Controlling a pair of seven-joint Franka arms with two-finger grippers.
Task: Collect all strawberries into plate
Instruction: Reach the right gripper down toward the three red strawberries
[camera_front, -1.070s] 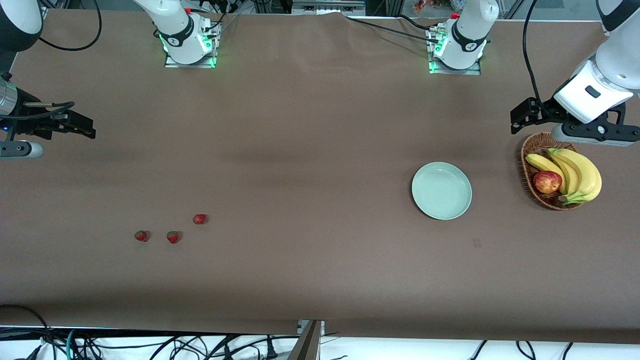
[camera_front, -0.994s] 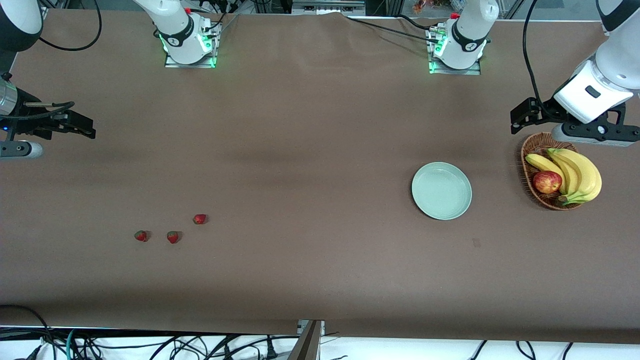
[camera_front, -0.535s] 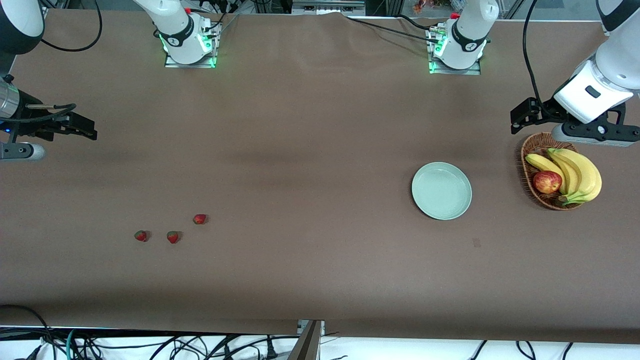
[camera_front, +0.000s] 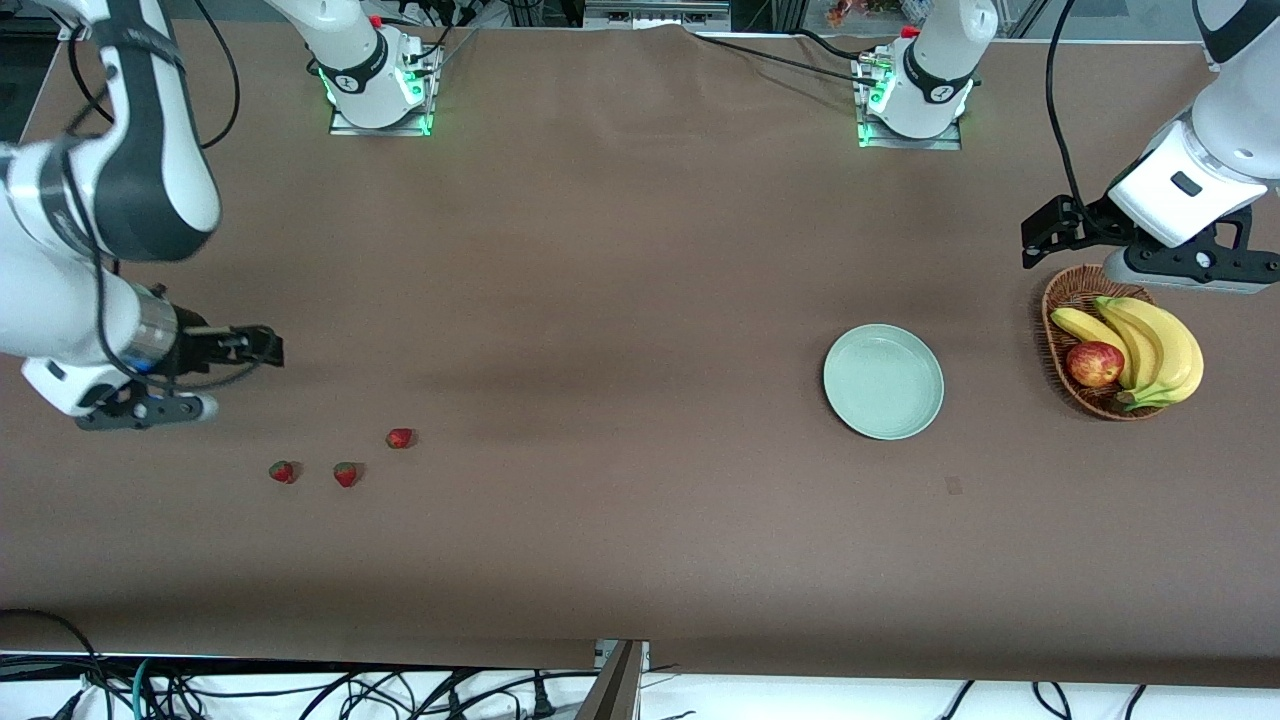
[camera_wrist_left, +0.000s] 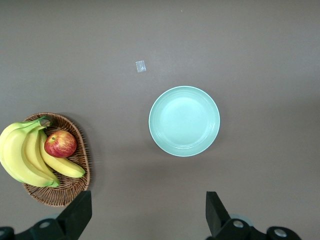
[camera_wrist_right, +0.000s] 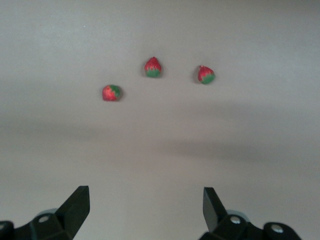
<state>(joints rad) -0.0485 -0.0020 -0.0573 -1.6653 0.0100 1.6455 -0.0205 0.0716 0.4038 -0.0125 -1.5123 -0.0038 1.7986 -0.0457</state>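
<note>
Strawberries, three little red ones with green tops, lying low in the frame toward the right arm's end of the bench (camera_front: 640, 300). Two side by side, one (camera_front: 283, 471) and another (camera_front: 345, 474), nearest the front camera. Third one (camera_front: 399, 437) a bit higher in the frame, close by. All loose on the bare top, none touching, so easy to pick one at a time. None in the plate yet, so the job looks only just begun.

Next up the frame, the plate (camera_front: 883, 385), pale green and round, nothing in it, toward the left arm's end. Well apart from the berries, so a long carry for each one.

Beside the plate, closer to the left arm's end, a brown basket (camera_front: 1048, 330) holding yellow bananas (camera_front: 1160, 345) and a red apple (camera_front: 1094, 364). Not part of the job; best left alone.

Higher in the frame, the right jaws, over bare bench near the berries, spread wide with nothing between them. Seen in the right wrist view too, all three berries (camera_wrist_right: 153, 67) ahead of the two dark tips. Probably lined up for a first grab.

Highest in the frame, the left jaws, over the bench just beside the basket, also spread wide and holding nothing. Looks like waiting, staying out of the way by the plate.
</note>
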